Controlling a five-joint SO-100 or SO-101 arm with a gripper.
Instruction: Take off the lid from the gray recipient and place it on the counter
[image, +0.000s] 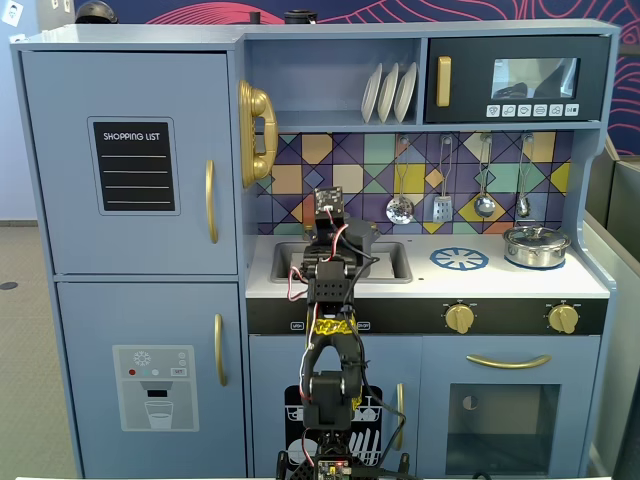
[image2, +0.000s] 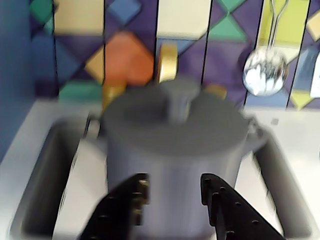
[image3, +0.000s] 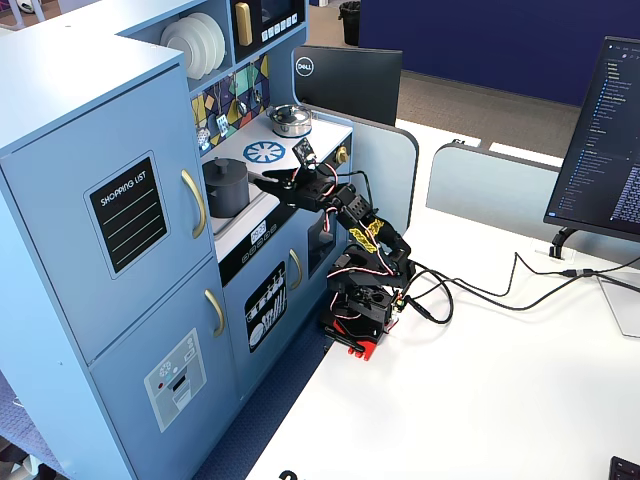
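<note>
The gray recipient (image2: 175, 150) stands in the recessed sink (image2: 47, 175) with the lid (image2: 150, 117) on it, knob up. In a fixed view the pot (image3: 224, 192) and lid (image3: 224, 165) show at the left of the counter (image3: 312, 135). My gripper (image2: 172, 182) is open and empty, its two black fingers close in front of the pot's wall, below the lid. From the side the gripper (image3: 272, 181) sits just right of the pot. In the front fixed view my arm (image: 330, 270) hides the pot and lid; the counter (image: 500, 282) shows beside it.
A shiny silver pot (image: 536, 245) with its lid stands at the counter's right end, past the blue burner print (image: 459, 259). A gold tap (image2: 167, 62) rises behind the gray pot. Utensils (image: 440, 205) hang on the tiled back wall. A shelf with plates (image: 388, 92) overhangs the sink.
</note>
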